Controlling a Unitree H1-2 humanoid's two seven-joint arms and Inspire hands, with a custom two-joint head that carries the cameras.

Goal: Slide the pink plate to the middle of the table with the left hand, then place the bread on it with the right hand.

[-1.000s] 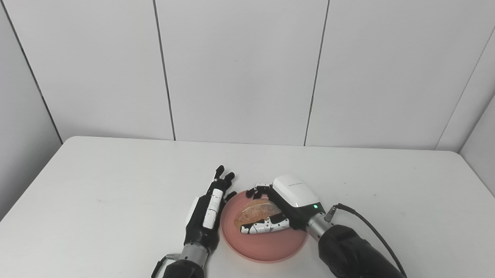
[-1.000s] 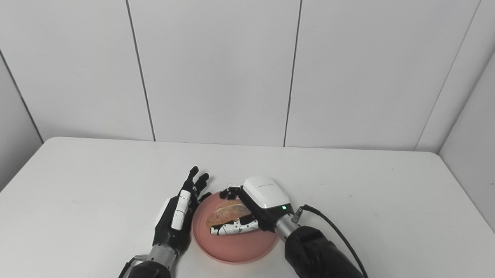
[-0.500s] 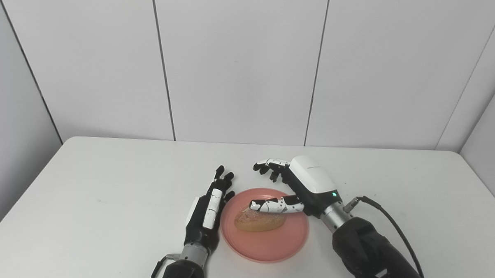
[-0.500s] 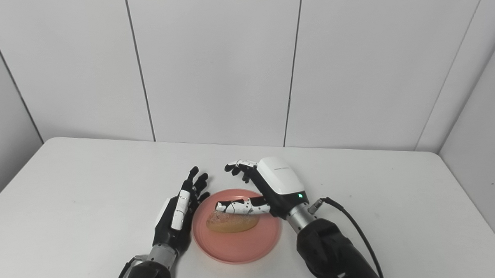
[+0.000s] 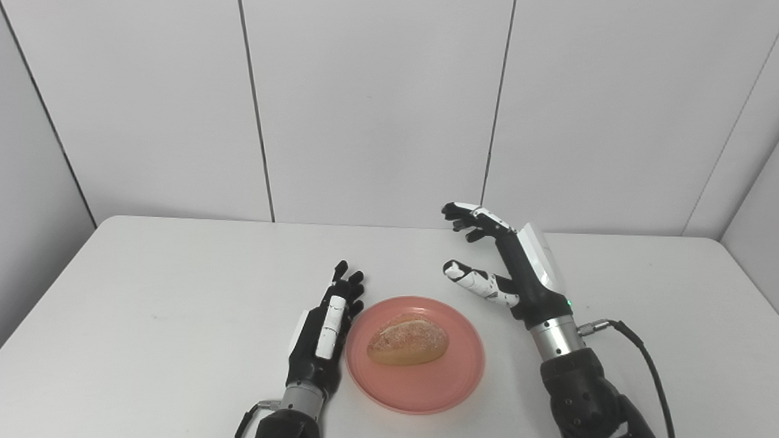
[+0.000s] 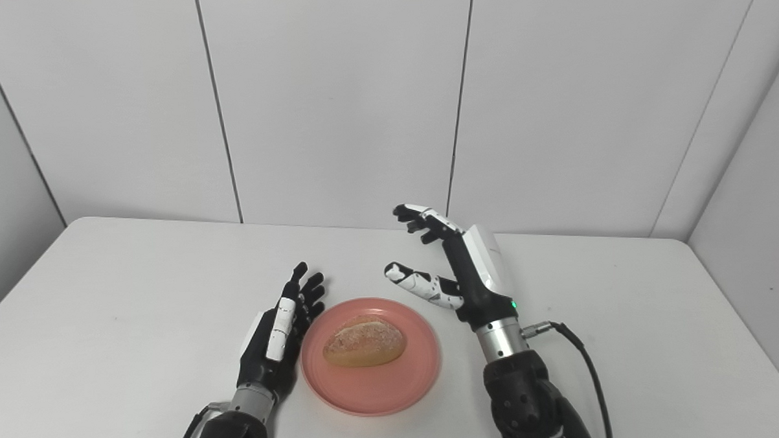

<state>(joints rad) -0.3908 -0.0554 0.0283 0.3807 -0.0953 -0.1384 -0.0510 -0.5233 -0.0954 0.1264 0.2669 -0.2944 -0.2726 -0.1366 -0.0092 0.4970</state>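
- The bread (image 5: pixel 407 339) lies on the pink plate (image 5: pixel 434 389), near the middle of the white table (image 5: pixel 139 299).
- The right hand (image 5: pixel 514 273) is raised above the table beside the plate, fingers spread, holding nothing.
- The left hand (image 5: pixel 322 338) lies flat with fingers straight, just beside the plate's left rim; whether it touches the rim is hard to tell.
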